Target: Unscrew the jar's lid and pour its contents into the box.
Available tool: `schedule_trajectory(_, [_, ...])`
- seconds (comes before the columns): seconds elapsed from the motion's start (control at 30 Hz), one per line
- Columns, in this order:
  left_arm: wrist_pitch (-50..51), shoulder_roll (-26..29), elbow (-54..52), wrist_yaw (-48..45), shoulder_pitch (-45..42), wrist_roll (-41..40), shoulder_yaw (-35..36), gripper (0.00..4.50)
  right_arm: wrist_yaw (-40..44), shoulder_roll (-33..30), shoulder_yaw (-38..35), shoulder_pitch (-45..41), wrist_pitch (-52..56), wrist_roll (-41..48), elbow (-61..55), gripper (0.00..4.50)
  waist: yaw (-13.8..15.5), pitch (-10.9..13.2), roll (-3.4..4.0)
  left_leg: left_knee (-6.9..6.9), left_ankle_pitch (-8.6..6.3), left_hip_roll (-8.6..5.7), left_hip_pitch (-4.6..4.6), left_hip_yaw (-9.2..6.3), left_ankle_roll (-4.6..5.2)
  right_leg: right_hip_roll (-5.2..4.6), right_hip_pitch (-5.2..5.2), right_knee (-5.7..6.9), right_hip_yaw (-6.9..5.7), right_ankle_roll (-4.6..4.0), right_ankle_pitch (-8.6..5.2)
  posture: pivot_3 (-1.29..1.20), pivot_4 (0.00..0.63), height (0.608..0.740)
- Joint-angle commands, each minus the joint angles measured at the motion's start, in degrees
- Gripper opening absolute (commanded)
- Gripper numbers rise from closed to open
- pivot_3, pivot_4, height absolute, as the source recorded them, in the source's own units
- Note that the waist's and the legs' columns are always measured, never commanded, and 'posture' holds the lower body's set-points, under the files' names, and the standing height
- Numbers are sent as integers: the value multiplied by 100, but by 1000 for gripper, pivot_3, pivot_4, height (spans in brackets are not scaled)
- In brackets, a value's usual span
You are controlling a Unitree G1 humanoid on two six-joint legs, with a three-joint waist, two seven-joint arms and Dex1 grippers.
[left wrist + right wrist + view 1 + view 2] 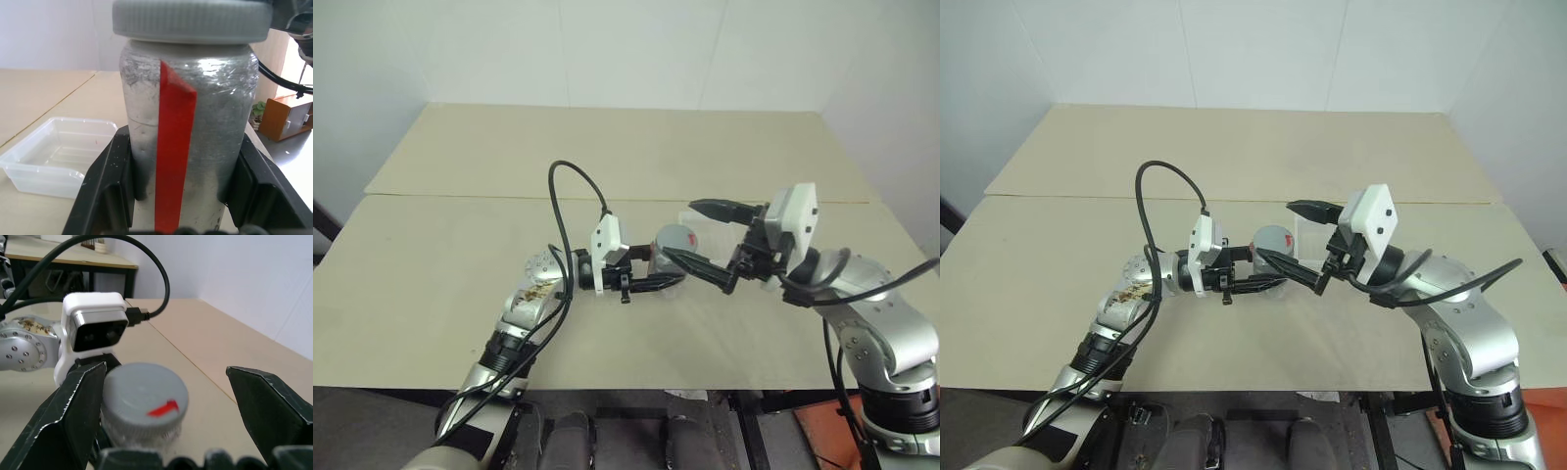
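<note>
While left fingers (117, 186) clamp jar (188, 127), box (58, 154) sits beside.

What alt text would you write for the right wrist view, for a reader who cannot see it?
The right gripper, open, has its two black fingers on either side of the grey lid with a red mark, not touching it. Behind the lid is the left arm's white wrist camera, above a beige table.

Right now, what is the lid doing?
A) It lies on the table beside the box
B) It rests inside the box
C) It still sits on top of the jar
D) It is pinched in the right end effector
C: the grey lid sits on the jar, which the left end effector clamps, while the right end effector stands open around the lid without gripping it.
</note>
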Motion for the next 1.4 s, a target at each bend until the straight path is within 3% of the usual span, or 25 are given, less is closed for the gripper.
schedule_trajectory(0.03, [-175, -37, -121, -100, -61, -127, 56, 2061, 2, -160, -374, 137, 6, 87, -169, 4454, 8, 0, 0, 0, 0, 0, 0, 0, 0, 0, 1, 0, 0, 0, 0, 0, 150, 740])
schedule_trajectory(0.57, [-255, -92, 12, -23, -40, -2, 27, 2061, -167, -22, -458, 69, 158, 872, -570, 4454, 11, 0, 0, 0, 0, 1, 1, -2, 0, 1, 1, 0, 1, 0, 0, 0, 150, 740])
schedule_trajectory(0.87, [-230, -116, -80, -20, -47, -37, 14, 2061, -470, 545, 495, -366, -120, 21, -153, 4454, -9, 0, 0, 3, 0, 1, 1, -2, 0, 3, 0, 3, 0, 0, 0, 0, 150, 740])
schedule_trajectory(1.4, [-205, -46, -129, -18, 18, -98, 68, 2061, -282, 608, 369, -211, -211, -247, 72, 4454, 20, 0, 0, 3, 0, 1, -1, -1, 0, 2, 0, 2, -1, 0, 0, 0, 150, 740])
